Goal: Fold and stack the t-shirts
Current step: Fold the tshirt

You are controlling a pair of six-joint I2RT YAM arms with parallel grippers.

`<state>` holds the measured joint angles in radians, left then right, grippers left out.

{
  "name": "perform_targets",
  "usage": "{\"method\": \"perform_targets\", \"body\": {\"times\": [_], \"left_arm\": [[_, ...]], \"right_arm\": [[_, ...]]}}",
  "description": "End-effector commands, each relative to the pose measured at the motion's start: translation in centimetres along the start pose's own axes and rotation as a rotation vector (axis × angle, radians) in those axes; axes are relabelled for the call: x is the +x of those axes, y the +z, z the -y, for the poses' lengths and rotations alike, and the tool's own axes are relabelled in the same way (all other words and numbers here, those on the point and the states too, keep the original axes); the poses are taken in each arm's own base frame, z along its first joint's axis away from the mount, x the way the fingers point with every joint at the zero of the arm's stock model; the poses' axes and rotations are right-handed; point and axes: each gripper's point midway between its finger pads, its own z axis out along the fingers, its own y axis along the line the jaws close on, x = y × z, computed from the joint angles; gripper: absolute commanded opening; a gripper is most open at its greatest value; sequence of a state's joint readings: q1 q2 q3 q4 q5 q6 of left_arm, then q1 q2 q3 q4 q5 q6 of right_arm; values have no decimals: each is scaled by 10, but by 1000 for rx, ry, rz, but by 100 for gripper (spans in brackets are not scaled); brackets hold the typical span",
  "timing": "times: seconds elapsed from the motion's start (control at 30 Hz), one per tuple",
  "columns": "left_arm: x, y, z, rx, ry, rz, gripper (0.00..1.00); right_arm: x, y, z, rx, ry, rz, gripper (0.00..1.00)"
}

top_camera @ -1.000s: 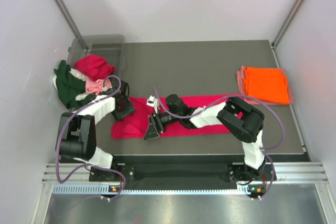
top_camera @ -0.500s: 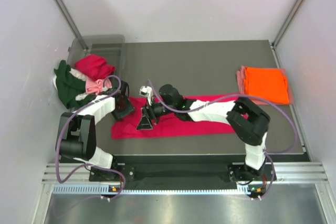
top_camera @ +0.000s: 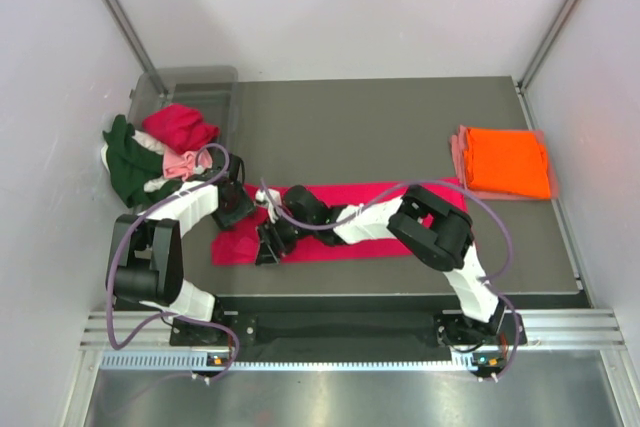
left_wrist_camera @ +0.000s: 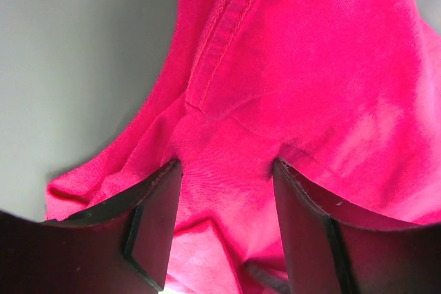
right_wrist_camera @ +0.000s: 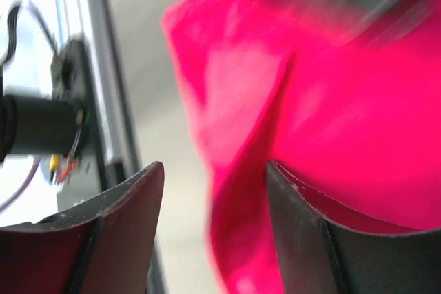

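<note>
Both grippers open and empty over the red shirt's rumpled end.

Your left gripper [left_wrist_camera: 224, 170] has its jaws apart and holds nothing. The red shirt [left_wrist_camera: 310, 67] lies beneath and between its fingers, with a stitched hem just ahead of the tips. Your right gripper [right_wrist_camera: 213, 166] is also spread and empty, and the shirt's edge runs between its fingers. Expect the cloth to be light, limp and quick to bunch, sagging wherever it's unsupported. Pinch at the hem or a corner, catching all layers, one gripper each side, and lift evenly.
</note>
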<state>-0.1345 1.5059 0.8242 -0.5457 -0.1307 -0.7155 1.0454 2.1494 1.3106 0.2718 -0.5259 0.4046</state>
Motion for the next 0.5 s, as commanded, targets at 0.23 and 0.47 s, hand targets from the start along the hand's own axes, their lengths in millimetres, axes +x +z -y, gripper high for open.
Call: {"method": "perform_targets", "body": {"times": [0.23, 0.47], "left_arm": [[2, 1, -6, -16, -3, -14, 60], [10, -8, 6, 79, 12, -34, 59]], "right_arm": [[18, -46, -122, -316, -217, 57, 61], [-7, -82, -92, -104, -211, 107, 61]]}}
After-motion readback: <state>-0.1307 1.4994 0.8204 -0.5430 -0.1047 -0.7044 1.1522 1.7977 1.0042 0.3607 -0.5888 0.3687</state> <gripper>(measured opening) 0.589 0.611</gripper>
